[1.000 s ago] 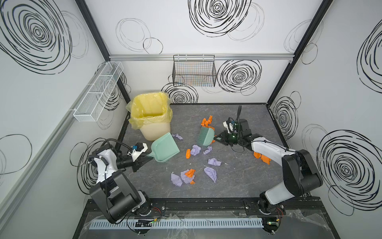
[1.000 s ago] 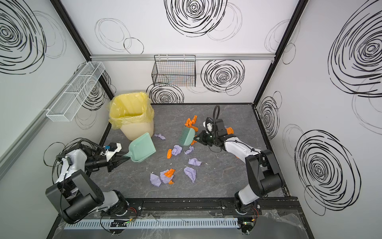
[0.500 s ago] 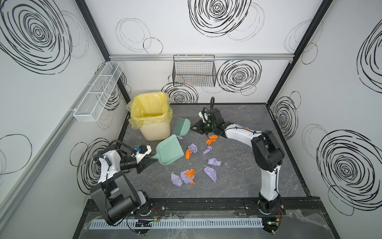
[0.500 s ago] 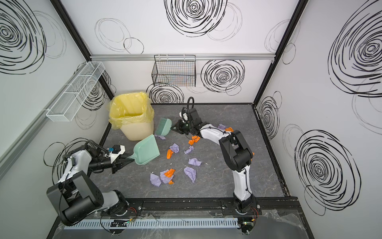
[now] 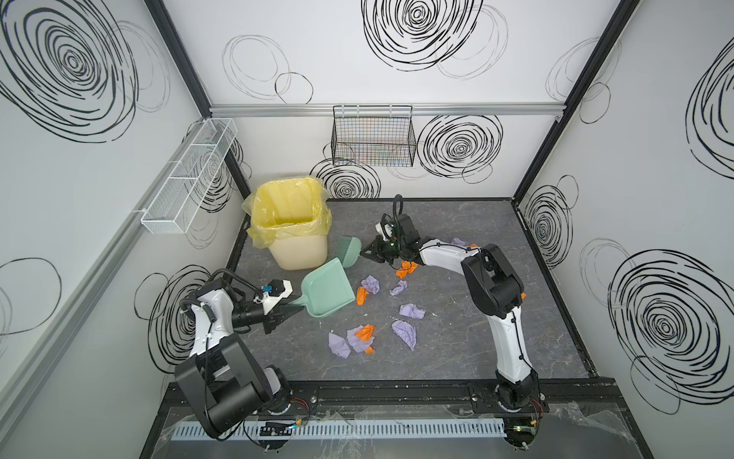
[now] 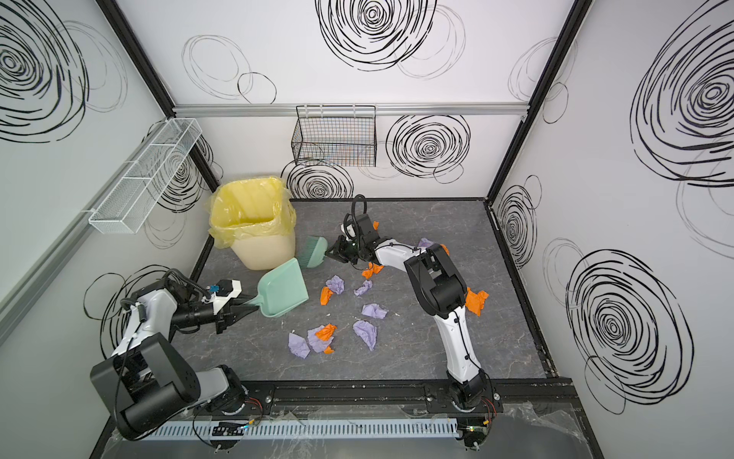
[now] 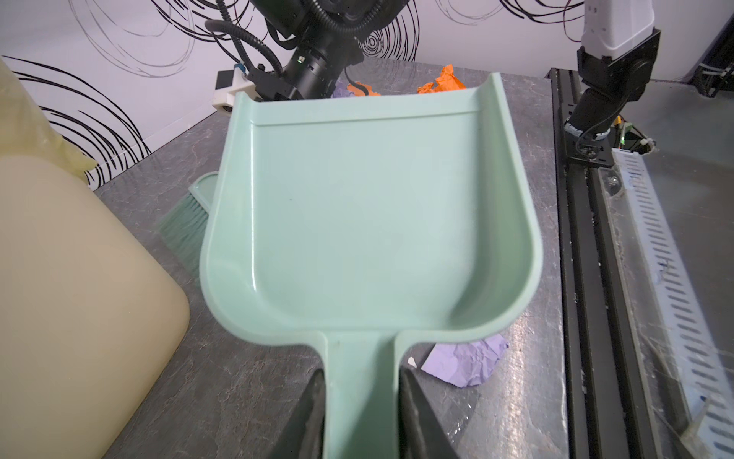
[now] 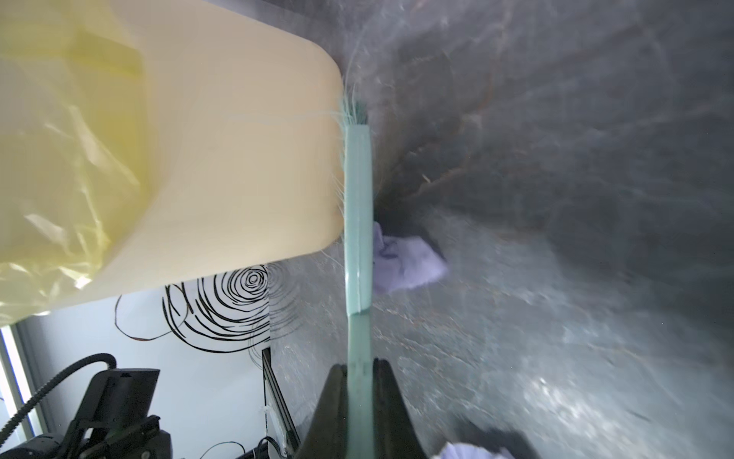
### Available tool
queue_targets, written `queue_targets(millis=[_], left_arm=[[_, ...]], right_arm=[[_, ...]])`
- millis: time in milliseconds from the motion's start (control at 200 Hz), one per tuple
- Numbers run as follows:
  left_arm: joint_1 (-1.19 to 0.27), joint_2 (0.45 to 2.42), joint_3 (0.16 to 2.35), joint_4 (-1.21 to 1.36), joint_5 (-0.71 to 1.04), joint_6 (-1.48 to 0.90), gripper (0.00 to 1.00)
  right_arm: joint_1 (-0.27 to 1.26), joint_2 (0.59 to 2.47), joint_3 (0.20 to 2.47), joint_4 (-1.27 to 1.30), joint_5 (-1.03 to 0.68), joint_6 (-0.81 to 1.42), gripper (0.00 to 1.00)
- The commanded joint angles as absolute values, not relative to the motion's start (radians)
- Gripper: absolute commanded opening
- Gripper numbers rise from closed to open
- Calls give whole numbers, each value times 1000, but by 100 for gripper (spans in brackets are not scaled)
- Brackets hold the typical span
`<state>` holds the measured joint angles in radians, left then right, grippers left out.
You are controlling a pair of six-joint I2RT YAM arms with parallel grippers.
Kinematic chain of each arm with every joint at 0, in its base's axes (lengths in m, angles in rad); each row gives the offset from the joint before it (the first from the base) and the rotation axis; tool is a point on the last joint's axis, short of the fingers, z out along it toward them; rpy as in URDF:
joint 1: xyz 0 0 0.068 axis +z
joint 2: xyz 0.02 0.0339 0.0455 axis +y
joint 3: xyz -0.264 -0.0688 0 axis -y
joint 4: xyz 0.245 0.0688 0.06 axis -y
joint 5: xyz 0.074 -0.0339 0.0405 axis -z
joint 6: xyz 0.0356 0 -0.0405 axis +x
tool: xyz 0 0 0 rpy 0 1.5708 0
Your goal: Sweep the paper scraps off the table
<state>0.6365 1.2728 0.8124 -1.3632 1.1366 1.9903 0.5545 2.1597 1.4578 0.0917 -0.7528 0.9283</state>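
Inside white walls [image 5: 357, 59] scrawled with black swirls, the dark veined counter [image 5: 449, 357] is still carrying the paper scraps [image 5: 404, 333]. Most are lying scattered across its middle, with a few more by the right arm. The right jaws are clamping the handle of the green brush [image 5: 349, 250]. It has swung across from mid-counter to just beside the cream bin [image 5: 302, 254], leaving an orange wad [image 5: 406, 269] behind under the wrist. The left jaws are gripping the handle of the mint dustpan [image 7: 369, 206], which has edged toward the scraps and is sitting empty. That swing seemingly gathered nothing, so nearly all the sweeping is still waiting. A lavender scrap [image 8: 405, 258] is lying just beside the brush head.
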Motion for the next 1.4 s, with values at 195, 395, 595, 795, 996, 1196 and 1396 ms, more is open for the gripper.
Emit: queue_targets(millis=[195,395,595,795,996,1196,1396], left_arm=[[629,1269,804,-1403,1138,2018,0],[626,1276,817,-1401,1144,2003,0],[627,1282,842,-1403,1150,1972,0],[627,1268,859,-1402,1160,1943,0],[622,1248,865,-1404,1166,1924,0],[621,1243,874,-1402,1159,1916,0],[624,1236,867,-1403,1155,1920,0]], right_arm=[[450,1851,1164,-92,-727,737,0],[381,1654,1086,-239,-712,619,0],[404,1577,1148,-392,-834,500,0],[500,1562,1147,-449,-990,434,0],[622,1588,1075,-341,-1122,482,0],[747,1661,1090,-225,-1192,564,0],[808,1764,1158,-326,-1164,488,0]])
